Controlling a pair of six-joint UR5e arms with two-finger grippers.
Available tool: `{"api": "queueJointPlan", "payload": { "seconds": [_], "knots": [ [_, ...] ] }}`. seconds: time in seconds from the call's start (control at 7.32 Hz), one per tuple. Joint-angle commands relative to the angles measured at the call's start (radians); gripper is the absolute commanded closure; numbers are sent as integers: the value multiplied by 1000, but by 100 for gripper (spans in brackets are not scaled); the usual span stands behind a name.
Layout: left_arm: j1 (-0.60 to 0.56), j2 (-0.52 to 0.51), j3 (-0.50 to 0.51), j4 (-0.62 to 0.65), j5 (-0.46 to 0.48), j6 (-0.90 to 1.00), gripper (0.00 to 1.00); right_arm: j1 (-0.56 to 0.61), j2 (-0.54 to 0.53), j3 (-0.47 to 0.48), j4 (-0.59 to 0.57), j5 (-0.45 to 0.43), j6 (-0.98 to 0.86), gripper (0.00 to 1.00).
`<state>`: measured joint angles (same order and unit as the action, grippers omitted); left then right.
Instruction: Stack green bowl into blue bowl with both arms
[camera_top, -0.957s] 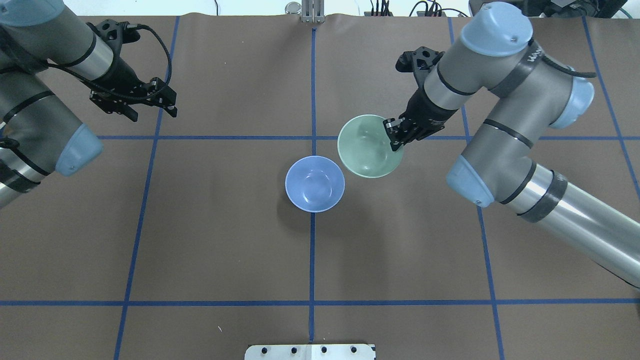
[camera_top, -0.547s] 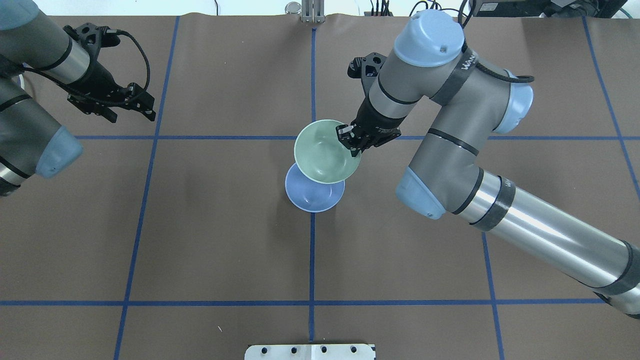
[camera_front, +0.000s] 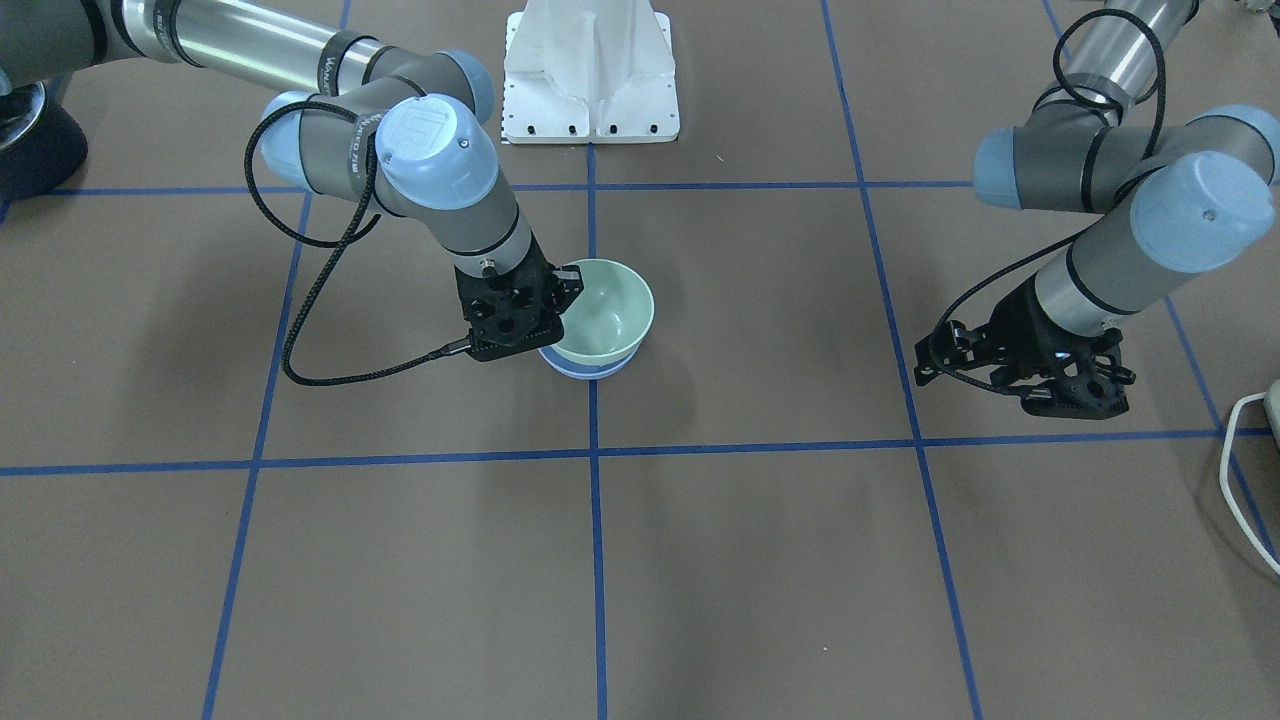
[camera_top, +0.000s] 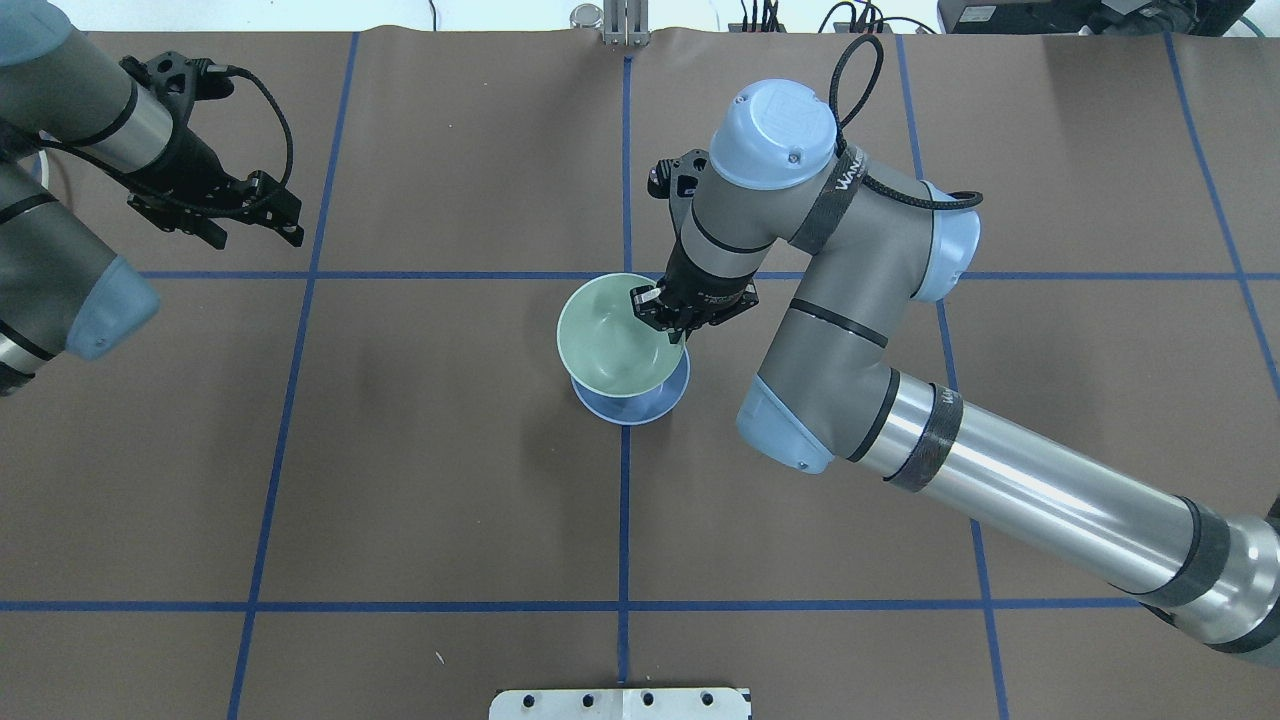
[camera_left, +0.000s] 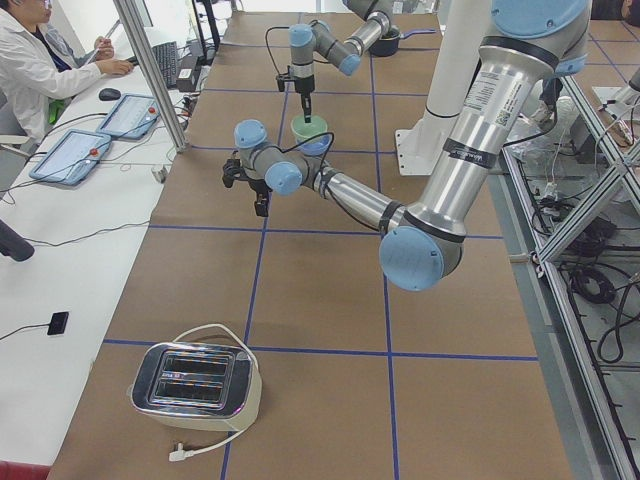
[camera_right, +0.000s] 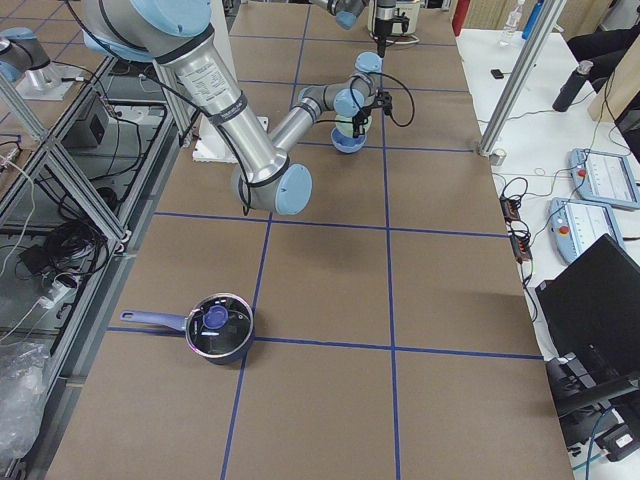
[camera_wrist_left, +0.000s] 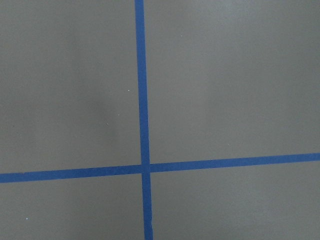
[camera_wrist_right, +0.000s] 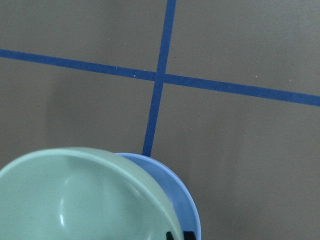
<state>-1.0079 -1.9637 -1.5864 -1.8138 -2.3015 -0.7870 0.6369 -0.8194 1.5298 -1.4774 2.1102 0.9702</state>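
The pale green bowl (camera_top: 610, 338) hangs upright right over the periwinkle-blue bowl (camera_top: 642, 408), which stands on the table's centre line. The green bowl covers most of the blue one. I cannot tell whether the two touch. My right gripper (camera_top: 660, 312) is shut on the green bowl's right rim. In the front view the green bowl (camera_front: 605, 310) sits low over the blue bowl (camera_front: 590, 371), held by the right gripper (camera_front: 562, 285). The right wrist view shows the green bowl (camera_wrist_right: 85, 200) over the blue rim (camera_wrist_right: 184, 200). My left gripper (camera_top: 255, 236) is open and empty at the far left.
The white pedestal (camera_front: 590, 70) stands at the robot's side of the table. A toaster (camera_left: 195, 385) sits at the left end and a lidded blue pot (camera_right: 218, 325) at the right end. A white cable (camera_front: 1240, 450) lies past the left gripper. The left wrist view shows only taped table.
My right arm has carried the green bowl leftward, from beside the blue bowl to over it, and lower. My left arm has drawn back a little toward the left.
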Motion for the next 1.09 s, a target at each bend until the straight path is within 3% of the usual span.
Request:
{"api": "queueJointPlan", "payload": {
  "seconds": [0.0,0.96],
  "knots": [
    [2,0,3,-1,1,0,3,-9,-1,-13,0,-4,-4,92],
    [5,0,8,-2,5,0,3,-20,-1,-34,22,-35,-4,90]
  ]
}}
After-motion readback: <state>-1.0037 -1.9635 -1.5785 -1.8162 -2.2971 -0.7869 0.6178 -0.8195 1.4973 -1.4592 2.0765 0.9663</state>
